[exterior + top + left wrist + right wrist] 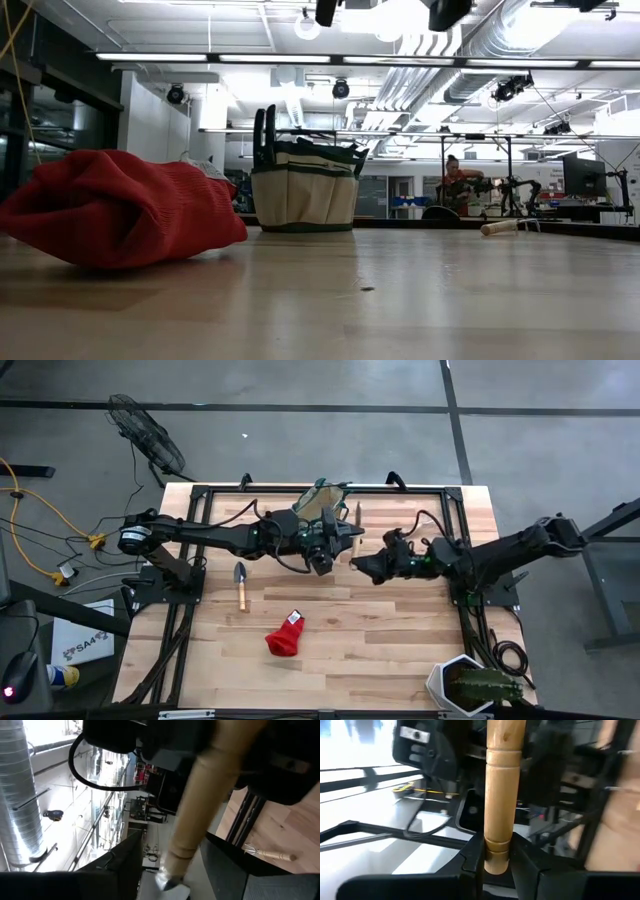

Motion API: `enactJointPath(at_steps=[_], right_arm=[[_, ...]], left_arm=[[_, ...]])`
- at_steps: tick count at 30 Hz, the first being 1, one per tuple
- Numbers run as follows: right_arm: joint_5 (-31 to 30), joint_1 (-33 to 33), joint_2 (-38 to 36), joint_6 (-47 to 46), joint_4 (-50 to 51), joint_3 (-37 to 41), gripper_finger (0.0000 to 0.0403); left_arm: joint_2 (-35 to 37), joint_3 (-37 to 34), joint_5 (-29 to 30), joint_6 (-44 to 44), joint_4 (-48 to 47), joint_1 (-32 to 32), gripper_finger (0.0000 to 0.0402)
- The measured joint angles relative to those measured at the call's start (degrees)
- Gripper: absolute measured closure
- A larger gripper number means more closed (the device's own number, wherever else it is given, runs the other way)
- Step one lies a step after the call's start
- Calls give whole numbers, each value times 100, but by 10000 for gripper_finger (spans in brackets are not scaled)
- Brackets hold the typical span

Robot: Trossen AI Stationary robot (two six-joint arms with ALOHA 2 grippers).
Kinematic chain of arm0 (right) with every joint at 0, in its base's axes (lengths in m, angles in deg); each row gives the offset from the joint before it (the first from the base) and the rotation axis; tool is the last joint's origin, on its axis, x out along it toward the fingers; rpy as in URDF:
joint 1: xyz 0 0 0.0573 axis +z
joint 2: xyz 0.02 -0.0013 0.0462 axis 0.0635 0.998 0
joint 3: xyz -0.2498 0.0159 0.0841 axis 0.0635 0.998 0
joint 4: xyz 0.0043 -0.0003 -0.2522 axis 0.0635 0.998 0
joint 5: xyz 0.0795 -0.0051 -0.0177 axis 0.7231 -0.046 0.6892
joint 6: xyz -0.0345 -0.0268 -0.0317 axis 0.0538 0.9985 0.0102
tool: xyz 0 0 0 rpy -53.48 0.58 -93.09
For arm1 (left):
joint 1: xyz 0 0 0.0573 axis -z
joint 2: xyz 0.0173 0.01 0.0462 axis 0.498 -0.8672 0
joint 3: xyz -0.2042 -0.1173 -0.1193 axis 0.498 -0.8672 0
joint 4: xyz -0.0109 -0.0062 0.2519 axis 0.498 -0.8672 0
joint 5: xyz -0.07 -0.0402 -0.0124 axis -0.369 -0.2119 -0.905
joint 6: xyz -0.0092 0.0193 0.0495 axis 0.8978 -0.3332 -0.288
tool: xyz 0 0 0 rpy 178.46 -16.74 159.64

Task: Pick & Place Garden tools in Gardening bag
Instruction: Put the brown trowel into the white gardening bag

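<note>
— So, where is the wooden-handled tool [502,795]?

— Off the table, at the middle of the high view, between the two claws. The right gripper [362,567] is clamped tight on its handle, at the butt end.

— And the left gripper [322,558]?

— Just left of the right one. Its fingers [125,865] stand wide, with a gap showing beside the handle that runs between them.

— The gardening bag [325,500]?

— Upright at the top centre of the table, just above both claws.

— Anything on the boards?

— A trowel [240,585] lies left of centre, well apart from the bag. The red fabric piece [285,635] sits below centre. A potted plant [470,685] occupies the lower right corner.
</note>
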Motion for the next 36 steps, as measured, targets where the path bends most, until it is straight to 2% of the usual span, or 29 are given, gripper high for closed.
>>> enactJointPath(at_steps=[4, 8, 18, 28, 36], right_arm=[[86, 4, 294, -19, -631, 0, 344], [108, 4, 320, -19, -685, 0, 344], [88, 4, 288, -7, -605, 2, 343], [121, -28, 280, 67, -607, 2, 340], [482, -151, 273, 635, -607, 2, 302]], left_arm=[[0, 0, 14, -4, -8, 0, 214], [0, 0, 20, -10, -133, 0, 235], [2, 4, 169, -61, -232, 0, 341], [2, 4, 183, 212, -257, 0, 340], [0, 2, 187, 512, -325, 0, 340]])
